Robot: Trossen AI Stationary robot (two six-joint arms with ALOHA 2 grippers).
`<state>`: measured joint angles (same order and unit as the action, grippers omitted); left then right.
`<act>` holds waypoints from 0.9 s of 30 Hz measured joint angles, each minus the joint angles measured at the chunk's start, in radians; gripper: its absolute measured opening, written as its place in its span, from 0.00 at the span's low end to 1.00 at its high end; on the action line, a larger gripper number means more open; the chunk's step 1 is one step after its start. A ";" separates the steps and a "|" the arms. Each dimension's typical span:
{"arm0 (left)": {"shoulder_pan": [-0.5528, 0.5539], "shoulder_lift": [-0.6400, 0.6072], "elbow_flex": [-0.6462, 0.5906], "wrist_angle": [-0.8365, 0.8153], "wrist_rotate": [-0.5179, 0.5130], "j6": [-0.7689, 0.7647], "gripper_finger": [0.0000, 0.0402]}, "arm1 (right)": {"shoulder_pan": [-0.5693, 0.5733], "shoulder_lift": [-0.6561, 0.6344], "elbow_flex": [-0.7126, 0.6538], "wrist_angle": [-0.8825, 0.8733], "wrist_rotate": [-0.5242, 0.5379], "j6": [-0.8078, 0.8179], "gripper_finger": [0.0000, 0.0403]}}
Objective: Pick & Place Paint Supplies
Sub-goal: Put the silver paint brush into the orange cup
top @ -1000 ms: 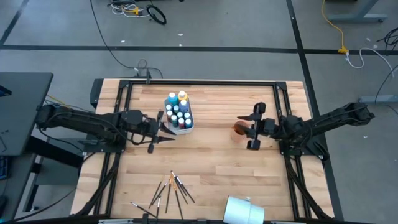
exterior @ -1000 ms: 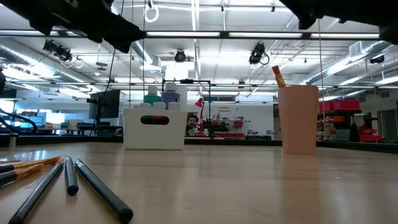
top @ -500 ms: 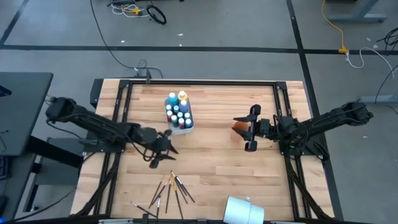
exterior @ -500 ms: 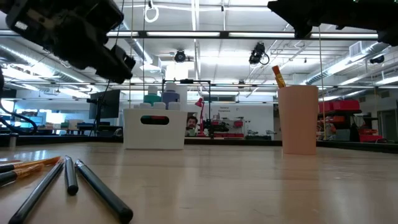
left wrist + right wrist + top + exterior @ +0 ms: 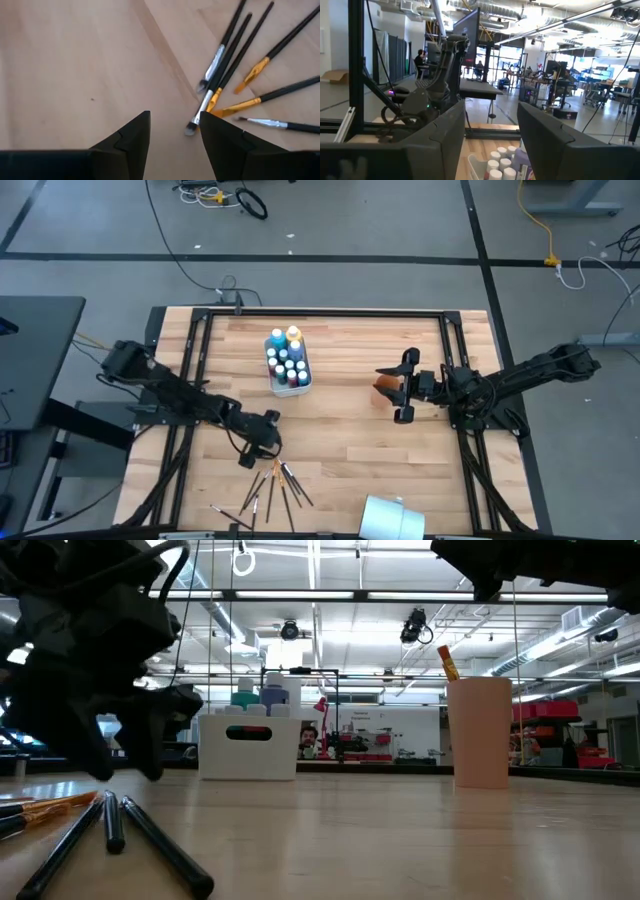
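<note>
Several thin dark-handled brushes lie fanned out flat on the wooden table near its near edge; they also show in the left wrist view and the low view. My left gripper is open and empty, low over the table just short of the brush tips. Small paint bottles stand in a white box. My right gripper is open and empty, high over a pink cup that holds one brush.
A white cup-like thing lies at the table's near edge, right of the brushes. A black frame runs along the table's far and side edges. Bare wood lies between the box, the cup and the brushes.
My left gripper has gone from beside the white box toward the table's near edge and down, tipping its fingers toward the brushes; it stays open. My right gripper has stayed in place over the pink cup.
</note>
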<state>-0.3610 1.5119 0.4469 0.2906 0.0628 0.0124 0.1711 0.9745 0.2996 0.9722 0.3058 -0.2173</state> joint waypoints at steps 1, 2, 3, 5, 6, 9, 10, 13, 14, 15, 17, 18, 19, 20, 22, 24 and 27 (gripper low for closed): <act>-0.003 0.017 0.000 0.017 0.001 0.000 0.45 | 0.000 0.000 0.000 0.000 0.000 0.000 0.46; -0.007 0.031 0.000 0.027 0.003 -0.002 0.45 | 0.000 0.000 0.000 0.000 0.000 0.000 0.46; -0.010 0.041 0.000 0.032 0.006 -0.004 0.45 | 0.000 0.000 0.000 0.000 0.000 0.000 0.46; -0.015 0.057 0.001 0.041 0.006 -0.004 0.44 | 0.000 0.000 0.000 0.000 0.000 0.000 0.46; -0.017 0.061 0.001 0.045 0.005 -0.004 0.44 | 0.000 0.000 0.000 0.000 0.000 0.000 0.46; -0.020 0.068 0.002 0.049 -0.001 0.003 0.44 | 0.000 0.000 0.000 -0.001 0.000 0.000 0.46; -0.020 0.068 0.002 0.048 -0.004 0.014 0.44 | 0.000 0.000 0.000 0.000 0.000 0.000 0.46; -0.020 0.068 0.002 0.048 -0.025 0.048 0.40 | 0.000 0.000 0.000 -0.001 0.000 -0.001 0.46; -0.020 0.069 0.002 0.047 -0.028 0.058 0.37 | 0.000 0.000 0.000 0.000 -0.001 -0.001 0.46; -0.020 0.070 0.002 0.046 -0.029 0.071 0.34 | 0.000 0.000 0.000 0.000 0.000 -0.001 0.46; -0.018 0.070 0.002 0.044 -0.030 0.082 0.27 | 0.000 0.000 0.000 0.000 -0.001 -0.001 0.46; -0.017 0.070 0.002 0.043 -0.031 0.085 0.23 | 0.000 0.000 0.000 -0.001 -0.001 -0.001 0.46; -0.015 0.070 0.002 0.043 -0.032 0.086 0.18 | 0.000 0.000 0.000 0.000 -0.001 -0.001 0.46; -0.013 0.070 0.002 0.043 -0.034 0.087 0.13 | 0.000 0.000 0.000 0.000 -0.001 -0.001 0.46; -0.008 0.070 0.002 0.042 -0.038 0.090 0.05 | 0.000 0.000 0.000 -0.001 -0.001 -0.001 0.46; -0.001 0.070 0.002 0.042 -0.049 0.089 0.02 | 0.000 0.000 0.000 -0.001 -0.001 -0.001 0.46; 0.007 0.070 0.002 0.042 -0.093 0.101 0.02 | 0.000 0.000 0.000 0.000 -0.001 -0.001 0.46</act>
<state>-0.3536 1.5818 0.4488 0.3327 -0.0303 0.1135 0.1711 0.9745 0.2996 0.9718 0.3050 -0.2181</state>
